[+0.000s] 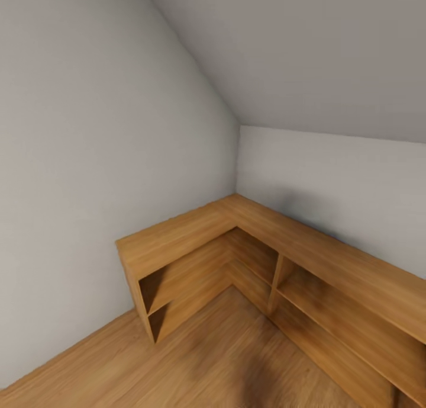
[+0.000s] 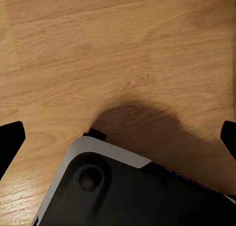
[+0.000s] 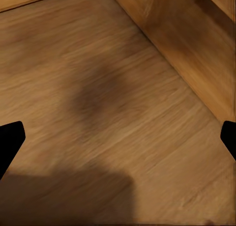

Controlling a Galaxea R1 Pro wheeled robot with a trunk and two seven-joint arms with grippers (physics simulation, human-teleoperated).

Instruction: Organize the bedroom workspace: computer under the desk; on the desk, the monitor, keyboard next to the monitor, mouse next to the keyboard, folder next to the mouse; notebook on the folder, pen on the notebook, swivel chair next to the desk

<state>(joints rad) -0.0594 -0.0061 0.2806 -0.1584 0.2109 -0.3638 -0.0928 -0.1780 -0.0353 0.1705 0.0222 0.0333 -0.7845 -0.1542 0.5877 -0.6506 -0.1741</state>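
My left gripper (image 2: 118, 142) hangs open over a bare wooden floor (image 2: 123, 49); its two black fingertips (image 2: 11, 137) stand far apart at the picture's edges with nothing between them. Under it lies a rounded black body with a light grey rim (image 2: 123, 191), part of my own base. My right gripper (image 3: 118, 142) is also open and empty, its dark fingertips (image 3: 10, 137) spread wide above the floor (image 3: 98, 88), close to a wooden panel (image 3: 196, 39).
A low L-shaped light wooden shelf unit (image 1: 266, 242) with open compartments fills the room corner ahead and runs along the right wall. Plain grey walls (image 1: 89, 159) and a sloped ceiling close in above. Wooden floor (image 1: 195, 366) lies in front.
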